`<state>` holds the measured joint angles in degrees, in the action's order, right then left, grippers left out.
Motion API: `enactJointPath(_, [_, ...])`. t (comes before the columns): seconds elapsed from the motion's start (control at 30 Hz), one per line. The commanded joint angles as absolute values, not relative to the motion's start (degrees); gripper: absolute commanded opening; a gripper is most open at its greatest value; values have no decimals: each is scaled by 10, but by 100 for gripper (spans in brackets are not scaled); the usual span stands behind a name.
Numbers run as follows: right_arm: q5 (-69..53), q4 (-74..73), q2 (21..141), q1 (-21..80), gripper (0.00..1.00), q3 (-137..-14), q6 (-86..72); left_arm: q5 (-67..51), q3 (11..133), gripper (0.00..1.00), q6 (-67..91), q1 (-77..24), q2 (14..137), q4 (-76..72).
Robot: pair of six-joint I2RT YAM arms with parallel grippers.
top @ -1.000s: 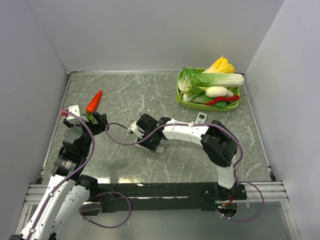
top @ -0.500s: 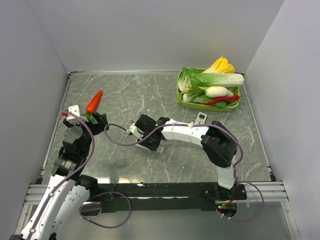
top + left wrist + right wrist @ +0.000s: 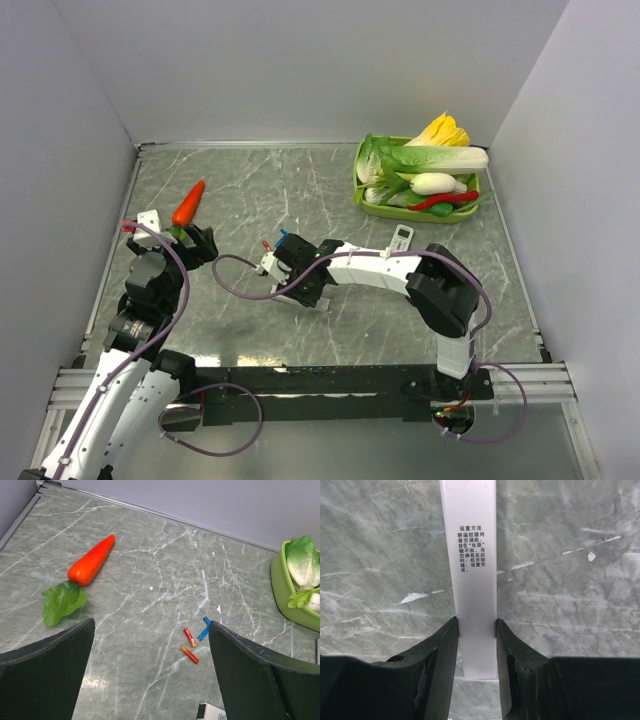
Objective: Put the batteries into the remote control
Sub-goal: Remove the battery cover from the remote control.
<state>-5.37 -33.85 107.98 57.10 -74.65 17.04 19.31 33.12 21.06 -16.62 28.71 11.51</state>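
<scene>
Fingers, right gripper (image 3: 475, 625): closed onto the long edges of the remote control (image 3: 475, 540), one pad (image 3: 441, 650) against each side. You have the slim white bar pinched near one end, printed label up; whether it rests on the table (image 3: 560, 605) or sits just above it cannot be told. Fingers, left gripper (image 3: 152, 625): spread wide, nothing between them, hanging over bare tabletop. Batteries (image 3: 189, 637): two red-orange cylinders lying loose on the marble, just beside a small blue piece (image 3: 204, 628), apart from both your grippers. Surface: grey-green veined marble carrying a toy carrot (image 3: 92, 560) with green leaf at left and a green tray (image 3: 280, 585) of toy vegetables at far right. Room: plain pale walls (image 3: 300, 70) on three sides.
</scene>
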Motion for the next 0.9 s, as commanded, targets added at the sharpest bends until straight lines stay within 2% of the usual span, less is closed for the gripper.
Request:
enactJointPath(0.0, [-62, -334, 1041, 576, 40, -722, 175, 188, 341, 99, 206, -163, 287, 102])
enactJointPath(0.57, [-75, -334, 1004, 575, 42, -708, 173, 177, 340, 99, 211, -163, 290, 103])
enactJointPath(0.67, [-83, -327, 1003, 574, 52, -699, 172, 176, 340, 99, 212, -163, 290, 104])
enactJointPath(0.87, [-69, -323, 991, 569, 52, -678, 170, 178, 341, 99, 214, -163, 292, 106])
